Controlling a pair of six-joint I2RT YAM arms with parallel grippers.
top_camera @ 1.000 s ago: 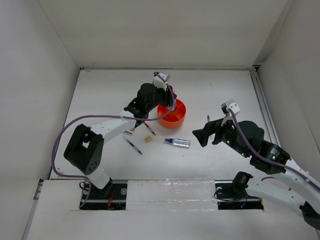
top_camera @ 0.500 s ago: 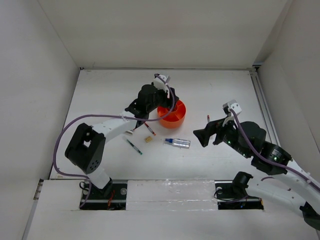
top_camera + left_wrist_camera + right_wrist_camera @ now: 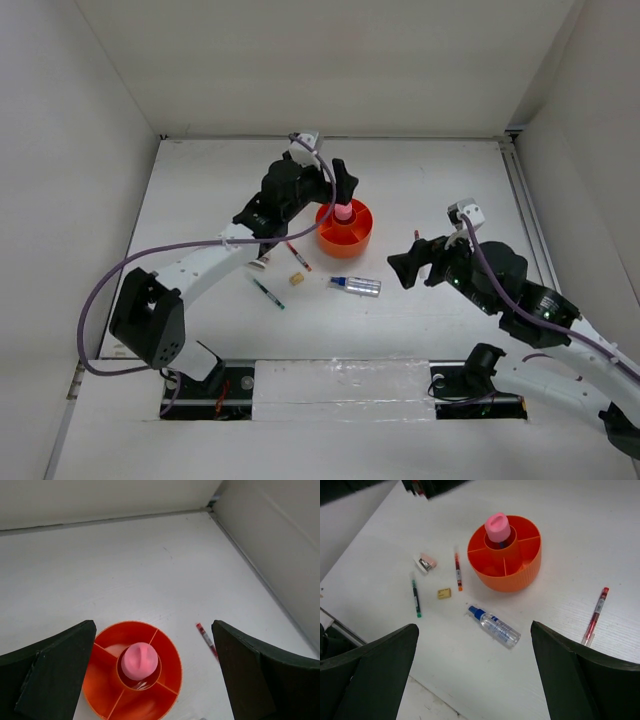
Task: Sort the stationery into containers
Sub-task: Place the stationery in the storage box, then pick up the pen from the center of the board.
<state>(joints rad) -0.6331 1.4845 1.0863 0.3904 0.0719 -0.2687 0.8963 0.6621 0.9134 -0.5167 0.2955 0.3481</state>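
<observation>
The round orange organizer (image 3: 352, 238) stands mid-table, and a pink tube (image 3: 343, 211) stands upright in its central well (image 3: 139, 660). My left gripper (image 3: 335, 186) hovers above it, open and empty, its jaws wide on either side of the organizer (image 3: 175, 660). The right gripper (image 3: 405, 268) is open too, hanging to the right of a silvery tube with a blue cap (image 3: 495, 626). On the table lie a red pen (image 3: 457, 571), a green pen (image 3: 415, 597), a tan cube (image 3: 444, 593) and a small stapler (image 3: 425, 562). Another red pen (image 3: 596, 615) lies right of the organizer.
White walls close the table on the left, back and right. The loose items lie in a cluster left of and in front of the organizer (image 3: 512, 577). The near table edge (image 3: 380, 652) runs below the green pen.
My left gripper opened, let go of the pink tube in the central well and drew up and back. The right arm barely moved.
</observation>
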